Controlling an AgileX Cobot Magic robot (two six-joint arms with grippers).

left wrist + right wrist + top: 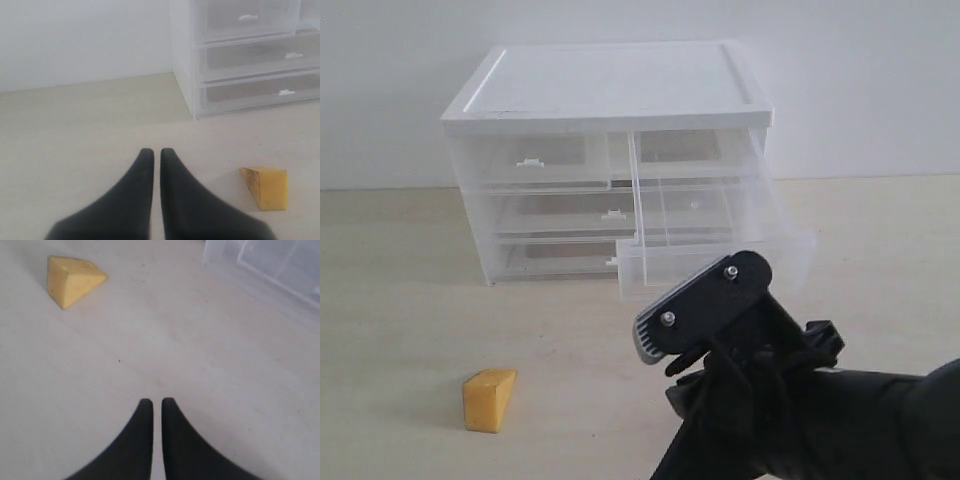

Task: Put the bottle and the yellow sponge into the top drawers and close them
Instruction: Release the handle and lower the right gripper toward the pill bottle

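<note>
A white-topped cabinet of clear plastic drawers [610,90] stands toward the back edge of the pale beige counter [400,300], close to the wall. The small orange-yellow wedge-shaped foam sponge [490,400] lies alone toward the front left corner of the counter, well apart from the cabinet.

The exterior view shows the cabinet's lid and the half-width clear top right drawer [720,262], which is pulled far out toward the front edge, its front panel hanging lower than the shelf it came from. Beside it the top left drawer [535,160] sits flush, its little white handle showing. The black right arm [800,410] fills the front right corner, seen from behind with its fingers hidden.

The left wrist view adds the stacked closed fronts on the cabinet's left side, with three white handles, the top left drawer [245,20] uppermost, and the sponge [267,186] near the left gripper [152,150], whose black fingers are pressed nearly together on nothing.

The right wrist view shows the right gripper [153,400] likewise clenched and empty above bare counter, the sponge [72,280] well away, and a corner of clear plastic [270,265].
</note>
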